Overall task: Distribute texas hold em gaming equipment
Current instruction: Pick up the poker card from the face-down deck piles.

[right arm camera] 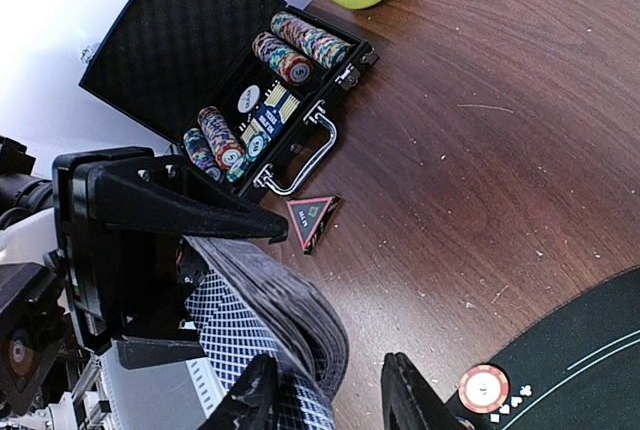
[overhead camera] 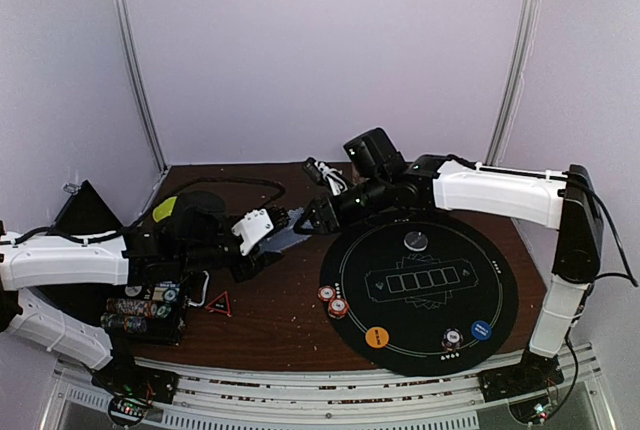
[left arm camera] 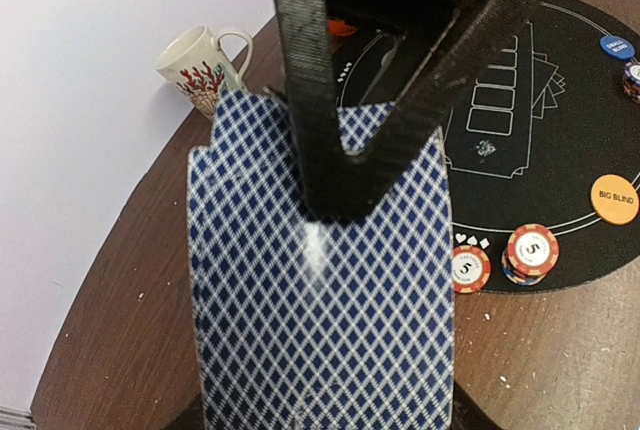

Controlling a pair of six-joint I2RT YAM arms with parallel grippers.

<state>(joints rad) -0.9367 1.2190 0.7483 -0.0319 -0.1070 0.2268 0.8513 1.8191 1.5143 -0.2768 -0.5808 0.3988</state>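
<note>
left claw point(overhead camera: 268, 230) stretched mid-table, clamped on card deck point(left arm camera: 320, 340) | right claw point(right arm camera: 330, 402) extended leftward, parted at deck

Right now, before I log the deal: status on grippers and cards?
Left gripper shut on deck. Right gripper open, fingers by deck's edge. Chips at mat edge, apart from both grippers.

One deck of blue-diamond-backed playing cards point(left arm camera: 320, 350), three round buttons (clear-grey button point(overhead camera: 416, 240), orange button point(overhead camera: 376, 336), blue button point(overhead camera: 481, 330)), red-and-white striped poker chips point(overhead camera: 338, 307) at three spots on one round black mat point(overhead camera: 480, 270), one red triangle point(overhead camera: 219, 302), one white patterned mug point(left arm camera: 195, 65).
</note>
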